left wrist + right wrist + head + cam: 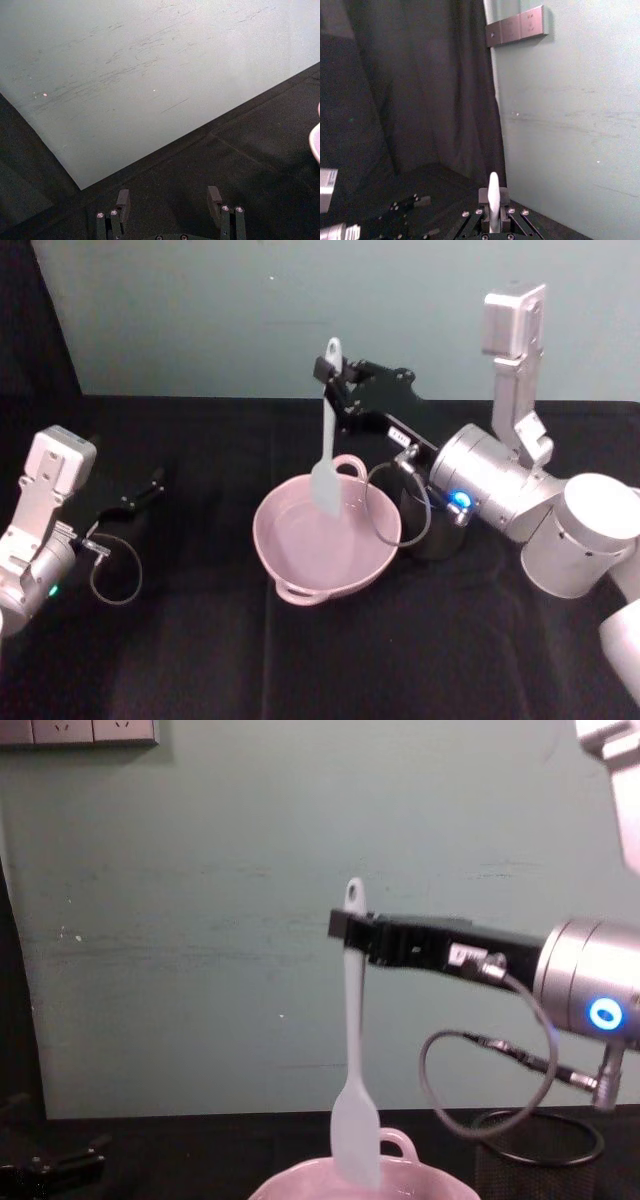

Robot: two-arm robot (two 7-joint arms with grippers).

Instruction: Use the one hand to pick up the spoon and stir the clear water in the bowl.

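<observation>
Hanging plumb from the right gripper (348, 927), which is clenched on the handle just under its hole, the white spoon (352, 1050) points its blade to 6 o'clock, over the pink bowl (262, 540) and about level with the rim. A straight drop should reach inside. The wire-mesh cup (432, 532) crowds the bowl's 3 o'clock. The left gripper (140, 498) rests at 9 o'clock, well apart, fingers spread.

spoon (326, 440): just 1
bowl (268, 552): 1
mesh cup (432, 535): 1
grippers: 2, left gripper (155, 480) plus right gripper (330, 370)
</observation>
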